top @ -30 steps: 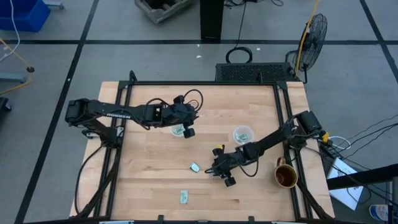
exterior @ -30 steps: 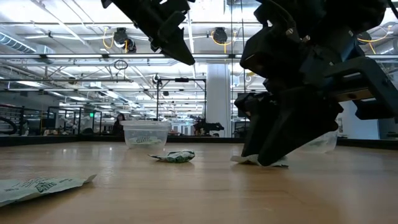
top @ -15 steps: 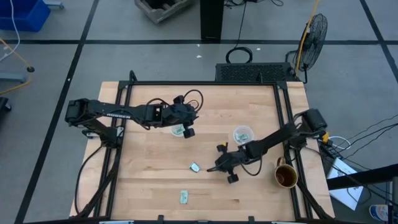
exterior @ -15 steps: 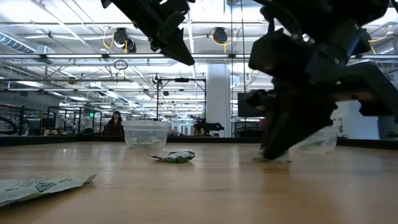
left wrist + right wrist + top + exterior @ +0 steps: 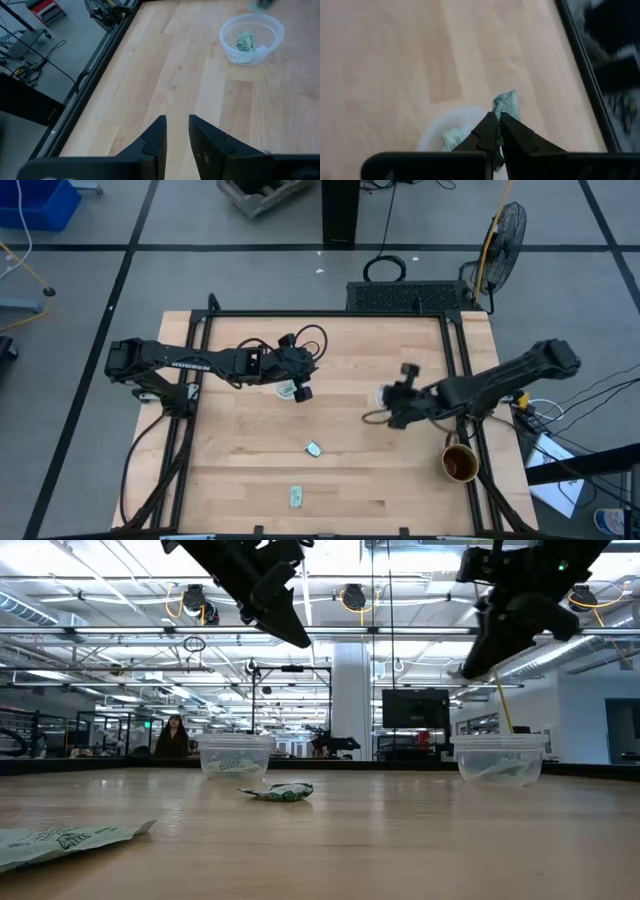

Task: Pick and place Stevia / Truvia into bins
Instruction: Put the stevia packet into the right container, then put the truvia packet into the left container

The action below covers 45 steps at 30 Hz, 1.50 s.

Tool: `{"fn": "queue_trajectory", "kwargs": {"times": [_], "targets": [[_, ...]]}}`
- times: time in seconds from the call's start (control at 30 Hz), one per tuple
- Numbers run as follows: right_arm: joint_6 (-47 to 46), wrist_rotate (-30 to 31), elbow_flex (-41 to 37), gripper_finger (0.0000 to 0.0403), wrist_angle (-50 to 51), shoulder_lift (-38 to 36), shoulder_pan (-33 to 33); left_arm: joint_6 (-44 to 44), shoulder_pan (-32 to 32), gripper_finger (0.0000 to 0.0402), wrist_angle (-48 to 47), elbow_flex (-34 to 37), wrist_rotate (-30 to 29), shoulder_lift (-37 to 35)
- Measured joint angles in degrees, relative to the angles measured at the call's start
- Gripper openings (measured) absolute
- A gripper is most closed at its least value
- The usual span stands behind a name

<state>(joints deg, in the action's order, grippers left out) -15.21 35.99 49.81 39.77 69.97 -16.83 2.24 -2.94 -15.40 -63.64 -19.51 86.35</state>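
Packet in right pincer, wrist view only.

Right claw over a clear cup; two packets on table.

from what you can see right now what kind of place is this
Most likely a robotics lab or open workshop hall: a wooden table in a black frame on a tape-marked concrete floor, a standing fan, and ceiling lights and monitors beyond.

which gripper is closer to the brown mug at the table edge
The right. The right gripper, shut on a packet, hangs above the right cup, near the mug. The left gripper hovers over the other cup, across the table.
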Motion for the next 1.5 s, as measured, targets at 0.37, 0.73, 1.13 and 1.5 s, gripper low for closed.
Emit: {"fn": "queue_trajectory", "kwargs": {"times": [0.37,0.73,1.13,1.5], "targets": [[-6.17,-8.06,-13.32,0.0033,-4.71,-7.64,3.02,-0.2,0.0,0.0088,0.0,0.0,0.02,0.0],[0.59,-13.59,-19.92,0.0068,-16.62,-7.67,6.57,-0.2,0.0,0.0088,0.0,0.0,0.07,0.0],[12.49,-13.71,-19.1,0.0118,-27.14,-7.7,7.07,-5.82,-0.02,0.0088,0.1,0.0,6.14,0.0],[19.16,-13.77,-18.64,0.011,-39.11,-7.73,7.01,-7.37,8.35,0.0088,-4.95,3.4,31.42,0.0]]}}
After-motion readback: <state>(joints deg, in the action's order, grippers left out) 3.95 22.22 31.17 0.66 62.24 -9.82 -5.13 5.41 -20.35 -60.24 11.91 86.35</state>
